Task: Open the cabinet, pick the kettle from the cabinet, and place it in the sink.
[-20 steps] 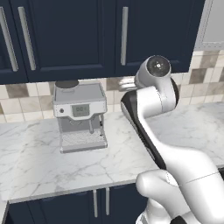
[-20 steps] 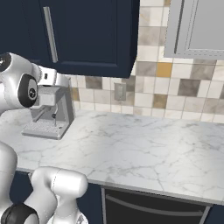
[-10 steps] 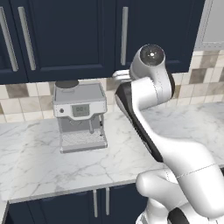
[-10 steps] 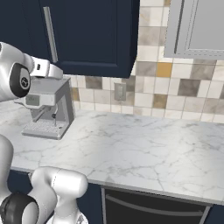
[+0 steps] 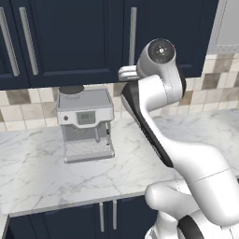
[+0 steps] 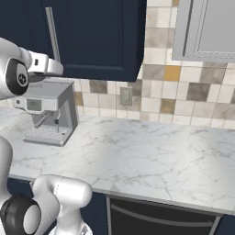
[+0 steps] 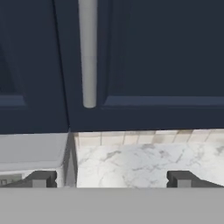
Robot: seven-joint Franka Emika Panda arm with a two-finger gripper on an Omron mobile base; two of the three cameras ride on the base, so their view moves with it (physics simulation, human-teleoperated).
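Raised since a second ago, gripper (image 7: pixel 109 178) sits wide open, empty, below cabinet (image 7: pixel 144 57) handle (image 7: pixel 88 52); opening step: must rise.

A white marble worktop (image 6: pixel 151 160) ran the length of the kitchen, with a boxy silver coffee machine (image 5: pixel 86 122) standing on it against the wall. Behind the machine rose a backsplash (image 6: pixel 165 94) of beige, grey and tan tiles, an outlet plate (image 6: pixel 125 96) set into it to the machine's right. A pale grey-fronted cabinet (image 6: pixel 206 30) hung farther right.
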